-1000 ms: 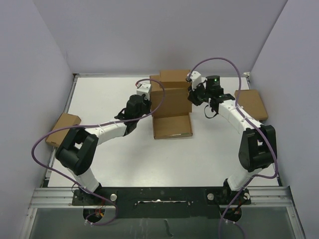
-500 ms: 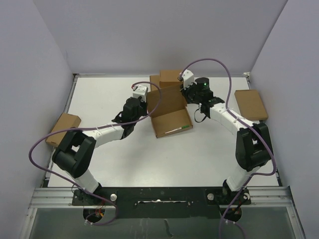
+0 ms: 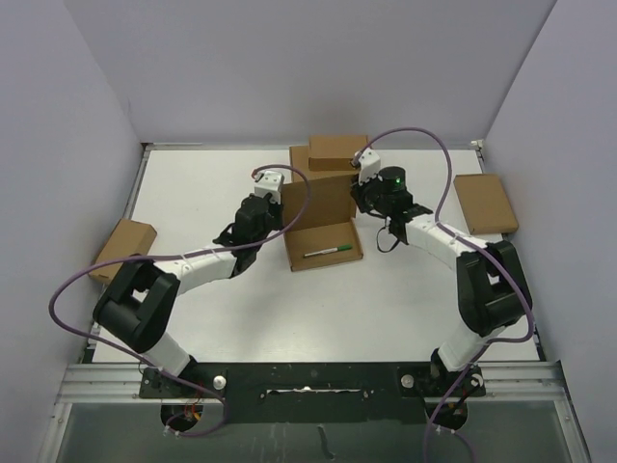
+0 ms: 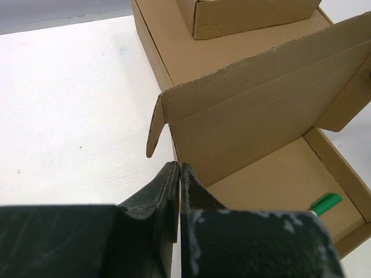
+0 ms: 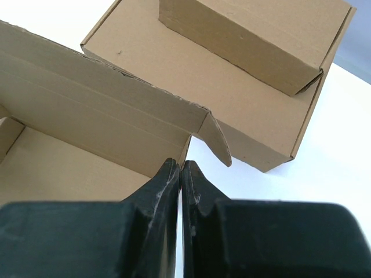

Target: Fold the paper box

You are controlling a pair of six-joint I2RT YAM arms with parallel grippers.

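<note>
You had the paper box (image 3: 321, 220) (image 4: 255, 116) (image 5: 87, 110) just in front of the wide box (image 3: 299, 160) (image 4: 174, 52) (image 5: 191, 75). Its lid stood upright on the side toward that box, and its tray lay open on the near side. Your left gripper (image 4: 177, 185) was clamped on the lid's left edge, in front of the wide box's left corner. Your right gripper (image 5: 181, 174) was pinched shut on the lid's right edge, in front of its right end. A green pen (image 3: 327, 252) (image 4: 326, 203) lay in the tray, farther from the wide box than either gripper. A smaller box (image 3: 337, 149) (image 5: 249, 35) sat on top of the wide box, toward its right.
</note>
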